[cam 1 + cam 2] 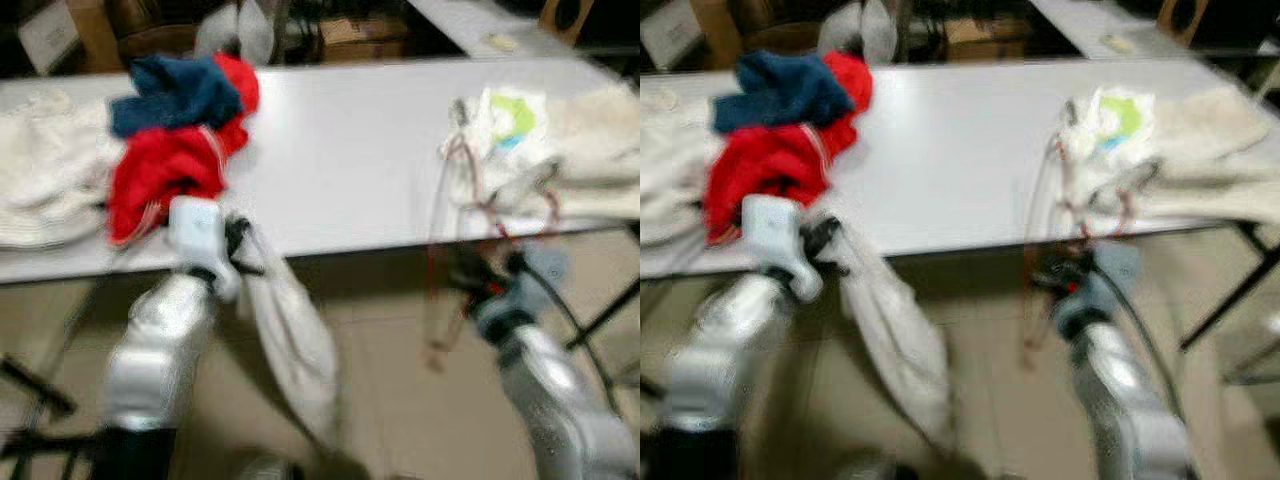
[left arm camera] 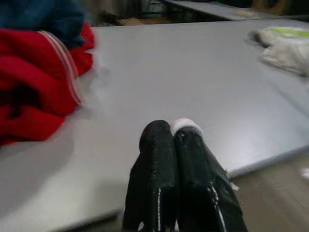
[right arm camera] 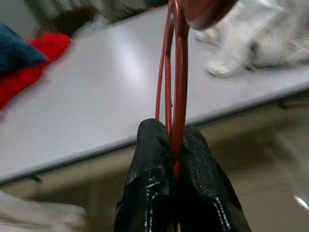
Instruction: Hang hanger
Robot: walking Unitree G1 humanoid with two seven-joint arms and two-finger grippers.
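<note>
In the head views, the right gripper [image 1: 478, 282] is raised in front of the table [image 1: 350, 160], holding a thin red hanger [image 1: 440, 270]; the blur hides its shape. It looks light, stiff plastic, best pinched on one rod.

In the right wrist view, the fingers are clamped on the hanger's rods.

The left gripper [image 2: 171, 140] is closed on a white cloth [image 1: 290, 330], which hangs limp.

The hanger [image 3: 176, 82] is thin and red, made of plastic. It stands nearly upright at the front edge of the grey table [image 1: 350, 160], its lower part pinched between two black fingers [image 3: 149, 183].
</note>
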